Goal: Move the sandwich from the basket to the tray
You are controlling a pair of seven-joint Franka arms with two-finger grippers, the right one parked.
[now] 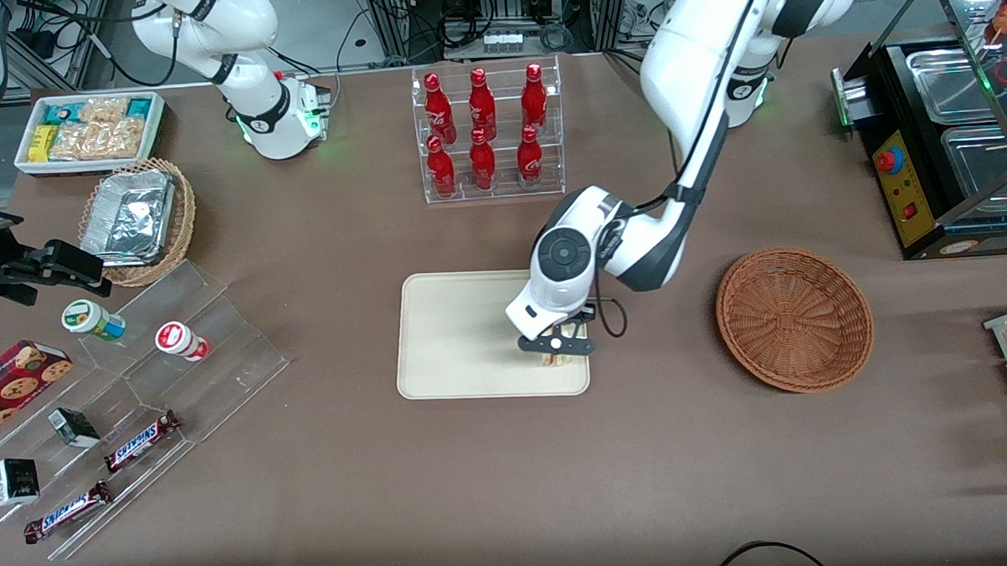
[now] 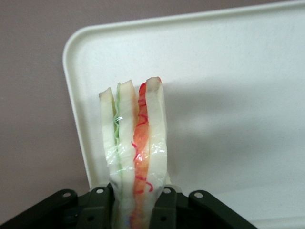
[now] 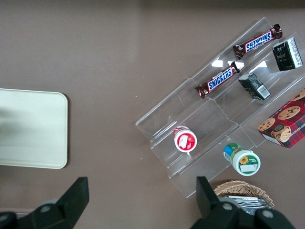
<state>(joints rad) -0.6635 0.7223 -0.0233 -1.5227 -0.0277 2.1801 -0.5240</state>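
The gripper [image 1: 556, 346] is clamped on the one sandwich [image 1: 556, 359], holding it low over the corner of the tray [image 1: 455, 335] that lies nearest the front camera on the working arm's end, right of centre in the front view. From the wrist, the sandwich [image 2: 136, 152] stands between the two black fingers [image 2: 164, 210], wrapped in clear film, with green and red-orange filling between pale bread slices (whether its lower edge touches the tray [image 2: 228, 95] cannot be told). The single reddish-brown basket [image 1: 794, 319] sits at the right of the front view, well apart from the tray.

In the upper centre of the front view, a clear rack [image 1: 490, 133] holds six red bottles, three per row. At the lower left, a clear stepped stand [image 1: 146, 371] carries two Snickers bars [image 1: 140, 441], two small round tubs [image 1: 94, 321] and two small dark boxes [image 1: 73, 426], with one cookie box [image 1: 13, 384] beside it. Above that sit one tan wicker basket with a foil container [image 1: 137, 220] and one white box of snack packets [image 1: 92, 130].
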